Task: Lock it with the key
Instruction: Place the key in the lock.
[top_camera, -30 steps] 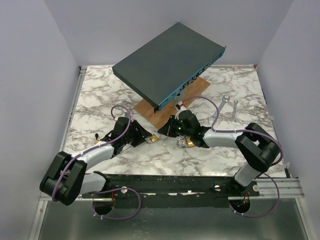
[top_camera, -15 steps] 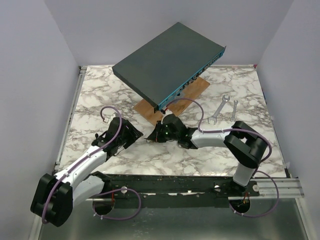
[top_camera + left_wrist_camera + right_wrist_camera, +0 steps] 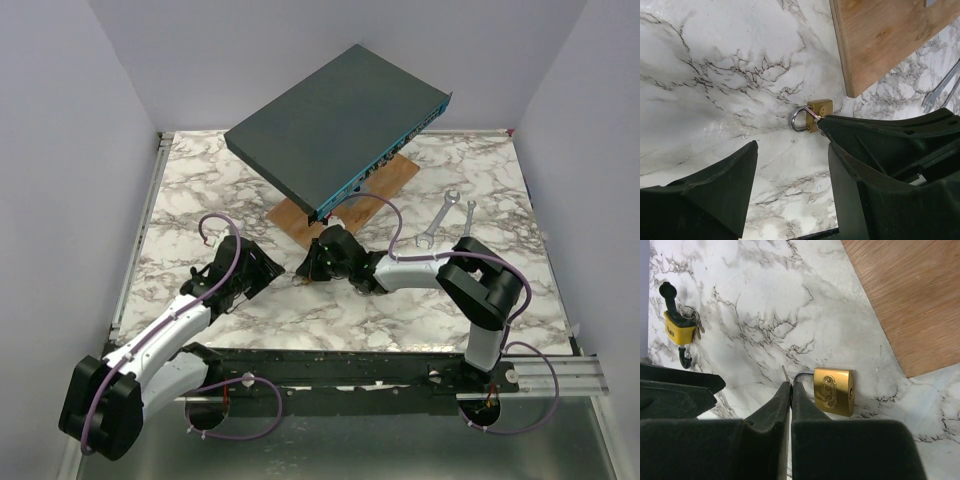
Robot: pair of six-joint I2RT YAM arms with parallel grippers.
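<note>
A brass padlock point(image 3: 834, 391) lies flat on the marble table point(image 3: 765, 300), with its keyhole end toward the wooden board. It also shows in the left wrist view point(image 3: 813, 115). My right gripper point(image 3: 791, 385) is shut on a thin metal key point(image 3: 784, 373). The key's tip pokes out just left of the padlock's steel shackle point(image 3: 799, 120). In the top view the right gripper point(image 3: 309, 269) is low at the table's middle. My left gripper point(image 3: 792, 147) is open and empty, a short way back from the padlock, and sits left of it in the top view point(image 3: 264, 270).
A dark grey flat box point(image 3: 335, 125) leans on a wooden board point(image 3: 345, 205) behind the grippers. Two wrenches point(image 3: 446, 214) lie at the right. A yellow padlock with a bunch of keys point(image 3: 678, 330) lies at the left point(image 3: 190, 272).
My right gripper has moved left across the table to beside the padlock. My left arm has drawn back to the left, away from the padlock.
</note>
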